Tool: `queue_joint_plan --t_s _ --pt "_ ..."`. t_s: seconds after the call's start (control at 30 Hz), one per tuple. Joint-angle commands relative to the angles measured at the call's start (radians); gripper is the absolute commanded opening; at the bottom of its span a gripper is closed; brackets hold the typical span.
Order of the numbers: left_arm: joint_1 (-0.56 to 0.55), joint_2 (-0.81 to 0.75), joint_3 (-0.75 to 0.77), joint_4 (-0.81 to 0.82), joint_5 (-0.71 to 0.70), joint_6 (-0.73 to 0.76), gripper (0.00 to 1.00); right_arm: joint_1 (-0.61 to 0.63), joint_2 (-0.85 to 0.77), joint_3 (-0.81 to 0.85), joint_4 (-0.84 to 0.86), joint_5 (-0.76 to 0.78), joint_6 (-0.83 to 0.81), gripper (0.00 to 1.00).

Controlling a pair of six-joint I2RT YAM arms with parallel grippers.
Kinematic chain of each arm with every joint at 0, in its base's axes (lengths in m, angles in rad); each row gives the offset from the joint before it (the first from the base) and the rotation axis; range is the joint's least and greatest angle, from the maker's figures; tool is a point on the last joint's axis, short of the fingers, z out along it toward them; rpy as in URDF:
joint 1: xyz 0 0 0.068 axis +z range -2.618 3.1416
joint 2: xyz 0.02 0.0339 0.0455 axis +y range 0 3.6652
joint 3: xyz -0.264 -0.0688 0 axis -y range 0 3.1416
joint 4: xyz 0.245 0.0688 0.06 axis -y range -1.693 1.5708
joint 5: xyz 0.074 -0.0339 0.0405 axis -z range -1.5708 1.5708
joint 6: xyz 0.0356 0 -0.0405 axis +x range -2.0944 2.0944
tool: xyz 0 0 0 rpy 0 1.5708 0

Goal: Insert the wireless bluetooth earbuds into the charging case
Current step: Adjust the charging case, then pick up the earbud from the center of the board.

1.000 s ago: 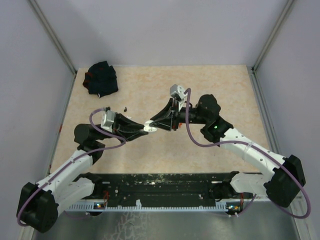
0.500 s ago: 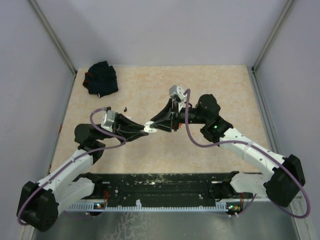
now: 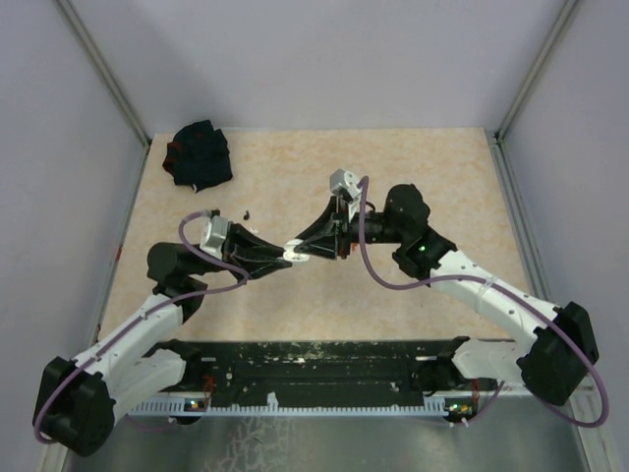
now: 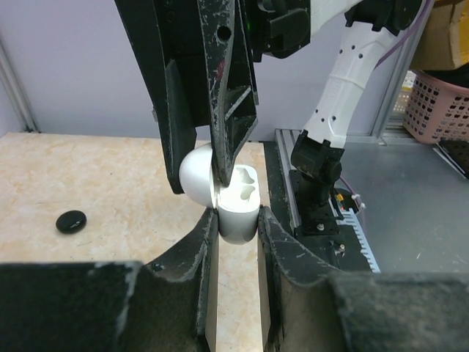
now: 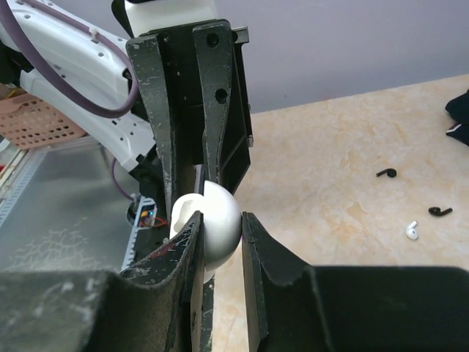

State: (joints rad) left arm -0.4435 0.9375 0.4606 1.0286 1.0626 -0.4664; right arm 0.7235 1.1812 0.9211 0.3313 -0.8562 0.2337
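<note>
The white charging case [image 4: 238,216] is held open above the table between both grippers. My left gripper [image 4: 237,218] is shut on its lower body, whose empty moulded wells face the camera. My right gripper [image 5: 221,220] is shut on the domed lid [image 5: 220,216], one finger inside and one outside. In the top view the case [image 3: 295,254] shows where the two grippers [image 3: 300,250] meet. The earbuds lie loose on the table: two black pieces [image 5: 386,173] [image 5: 440,212] and a white one [image 5: 412,230], seen from above as tiny specks [image 3: 246,213].
A black fabric bundle [image 3: 200,153] lies at the far left corner of the table. A small black disc [image 4: 71,221] rests on the table left of the case. The black base rail [image 3: 314,359] runs along the near edge, and a pink basket [image 4: 436,99] stands off the table.
The right wrist has shifted slightly left. Both grippers stay on the case, which remains where it was.
</note>
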Motion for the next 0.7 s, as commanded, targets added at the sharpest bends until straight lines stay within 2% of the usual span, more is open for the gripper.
queue_joint_plan --t_s 0.0,0.17,0.37,0.43,0.67 --pt "-0.005 -0.044 0.000 -0.135 -0.027 0.071 0.25 -0.003 -0.037 0.071 -0.054 0.019 -0.084 0.09" --pt "-0.004 -0.153 0.016 -0.427 -0.157 0.180 0.48 -0.002 -0.090 0.106 -0.222 0.127 -0.217 0.07" --pt "-0.005 -0.245 0.075 -0.816 -0.436 0.276 0.69 -0.003 -0.140 0.139 -0.442 0.313 -0.378 0.07" --pt "-0.005 -0.248 0.112 -0.926 -0.532 0.288 0.98 -0.003 -0.154 0.134 -0.471 0.376 -0.411 0.07" --pt "-0.005 -0.183 0.248 -1.222 -0.777 0.317 1.00 -0.002 -0.205 0.048 -0.436 0.489 -0.407 0.06"
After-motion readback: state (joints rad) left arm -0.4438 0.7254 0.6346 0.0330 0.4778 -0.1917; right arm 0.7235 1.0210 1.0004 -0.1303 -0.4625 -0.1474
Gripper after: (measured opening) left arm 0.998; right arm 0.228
